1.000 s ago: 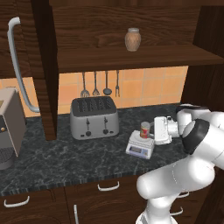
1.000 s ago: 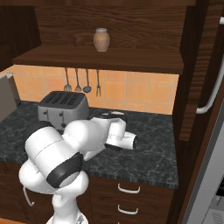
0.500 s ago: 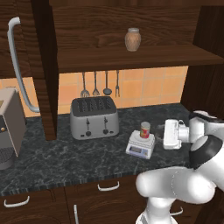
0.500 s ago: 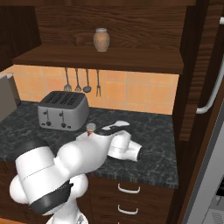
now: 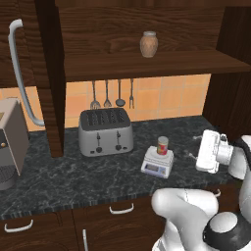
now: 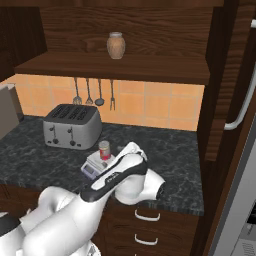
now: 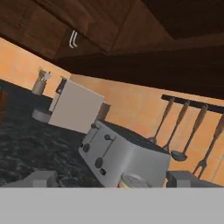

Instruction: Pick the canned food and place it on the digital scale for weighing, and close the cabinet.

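Standing upright on the flat platform of the digital scale [image 5: 157,163], the canned food [image 5: 163,145] is resting where the weighing step wants it, centred enough that it is not overhanging any edge of the platform. The scale is sitting on the worktop [image 5: 73,179] toward its front edge, just right of the toaster [image 5: 105,131], which is backing onto the tiled wall under the hanging utensils [image 5: 112,94].

The gripper [image 5: 210,151] is hanging to the right of the scale, near the worktop's front right part, apart from the can; its jaws are standing wide and holding nothing. In the hand view the can's pale top [image 7: 132,181] is showing low between the two fingertips [image 7: 38,179], with the toaster beyond, so the hand is looking back along the worktop at what it has let go of.

The cabinet door [image 5: 29,49] at the left, with its long silver handle [image 5: 20,73], is standing swung out, as is the one at the right [image 6: 235,75]. Closing looks like the part not yet done.
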